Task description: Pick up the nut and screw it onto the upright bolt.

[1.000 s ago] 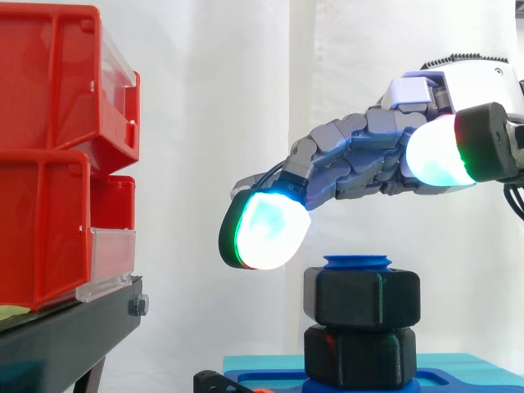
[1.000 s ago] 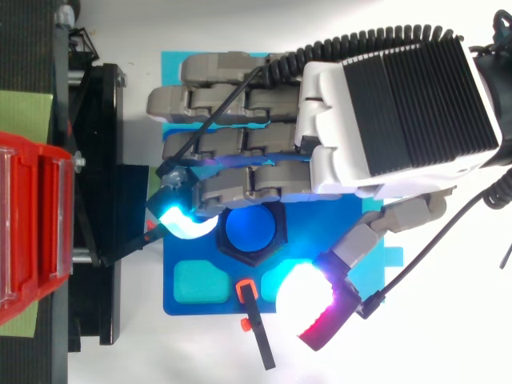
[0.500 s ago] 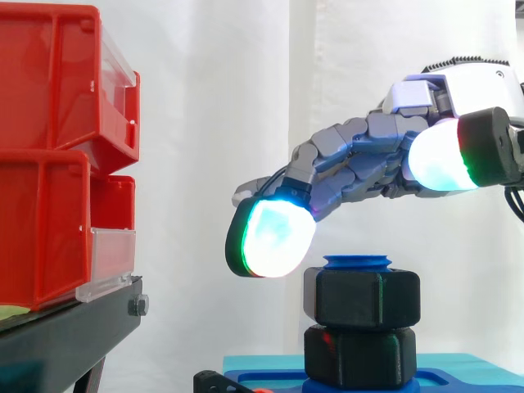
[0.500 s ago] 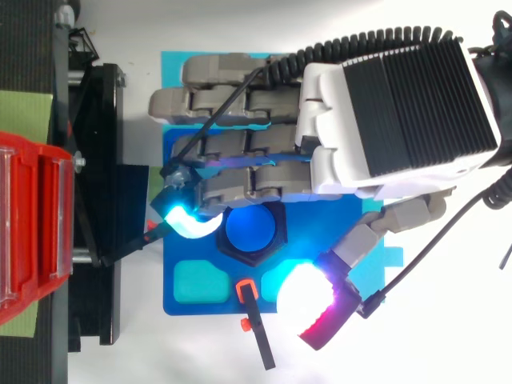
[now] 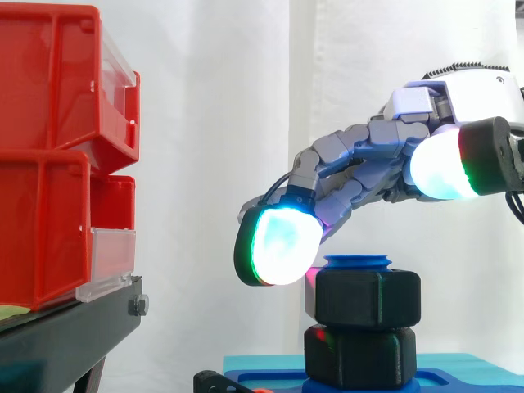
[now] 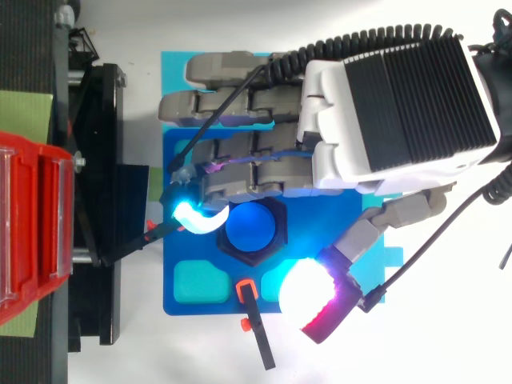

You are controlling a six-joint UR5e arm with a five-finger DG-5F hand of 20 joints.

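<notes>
A black hex nut sits near the top of the upright blue bolt, above a second black nut at the bolt's foot on the blue base plate. From above, the bolt's round blue top shows inside the nut's hexagon. My hand hovers just above and beside the nut, its fingers stretched out and slightly bent, nothing held. One glowing fingertip hangs at the nut's left upper edge; the thumb's pad stays off to the right, clear of the nut.
Red bins stand stacked on a black stand at the left. A black lever with an orange clip lies at the plate's front edge. Two teal pockets are set in the plate.
The hand has shifted slightly toward the bolt and lowered a little at the wrist. The leading fingertip has come in against the upper nut's left edge. The nut itself has not moved.
</notes>
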